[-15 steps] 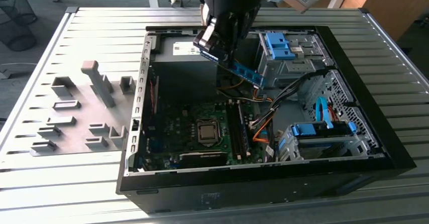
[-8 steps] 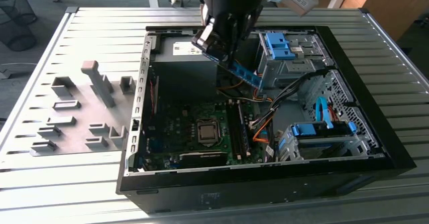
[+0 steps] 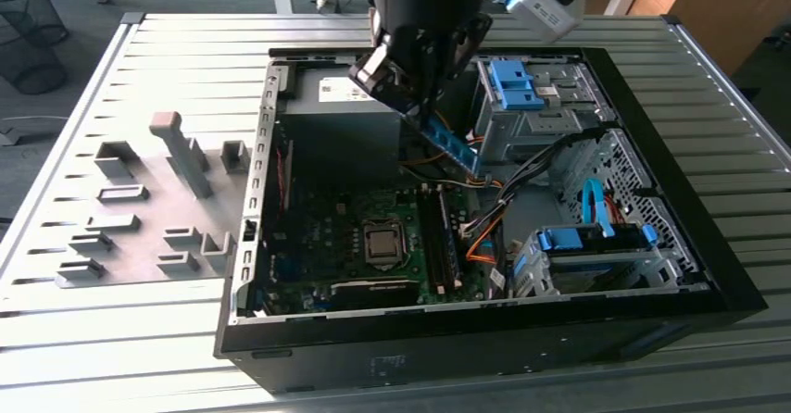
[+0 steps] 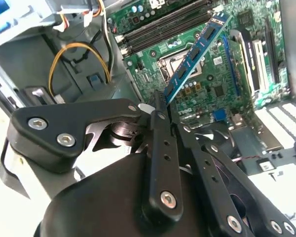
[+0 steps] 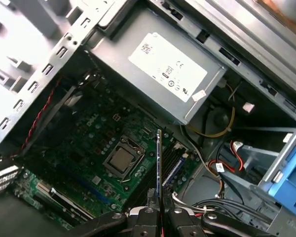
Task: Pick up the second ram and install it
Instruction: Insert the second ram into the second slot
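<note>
My gripper point(image 3: 424, 115) hangs over the open computer case point(image 3: 692, 274), shut on one end of the second ram point(image 3: 455, 144). The ram is a thin blue-green strip with dark chips that slopes down from the fingers above the motherboard point(image 3: 333, 237). In the second wrist view the ram point(image 4: 197, 52) juts out from the gripper point(image 4: 159, 101) over the green board, near the long black slots point(image 4: 163, 24). In the first wrist view the ram point(image 5: 159, 163) stands edge-on from the gripper point(image 5: 159, 200), just above the slots point(image 5: 173, 168) beside the processor socket point(image 5: 122, 160). It is clear of the slots.
Grey fixture blocks point(image 3: 136, 219) stand on the slatted table at the exterior view's left. Inside the case are a power supply point(image 5: 167, 69), blue drive cages point(image 3: 520, 84) point(image 3: 594, 242) and loose orange and black cables point(image 3: 495, 228) beside the slots.
</note>
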`<state>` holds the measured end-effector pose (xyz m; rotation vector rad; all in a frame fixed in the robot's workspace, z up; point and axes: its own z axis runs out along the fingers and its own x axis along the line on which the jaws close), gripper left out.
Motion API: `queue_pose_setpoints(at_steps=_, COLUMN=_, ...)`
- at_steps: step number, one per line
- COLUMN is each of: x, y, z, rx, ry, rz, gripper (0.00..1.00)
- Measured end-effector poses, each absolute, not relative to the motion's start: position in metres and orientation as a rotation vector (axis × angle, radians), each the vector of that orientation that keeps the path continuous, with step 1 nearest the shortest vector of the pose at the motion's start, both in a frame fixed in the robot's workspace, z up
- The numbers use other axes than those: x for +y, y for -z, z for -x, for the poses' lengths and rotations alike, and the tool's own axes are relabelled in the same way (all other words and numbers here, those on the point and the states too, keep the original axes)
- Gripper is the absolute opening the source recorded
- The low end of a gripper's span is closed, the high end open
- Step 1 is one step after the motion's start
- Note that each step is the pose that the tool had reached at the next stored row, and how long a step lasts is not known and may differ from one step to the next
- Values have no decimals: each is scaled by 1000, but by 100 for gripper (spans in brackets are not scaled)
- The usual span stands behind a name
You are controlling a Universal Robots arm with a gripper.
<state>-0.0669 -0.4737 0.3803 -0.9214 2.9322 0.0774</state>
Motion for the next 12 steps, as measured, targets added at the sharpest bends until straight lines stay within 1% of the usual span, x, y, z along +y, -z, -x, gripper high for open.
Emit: queue_pose_setpoints(at_steps=12, x=-474, y=-376, z=67, rx=3010, ry=-66, rz=598, gripper=14)
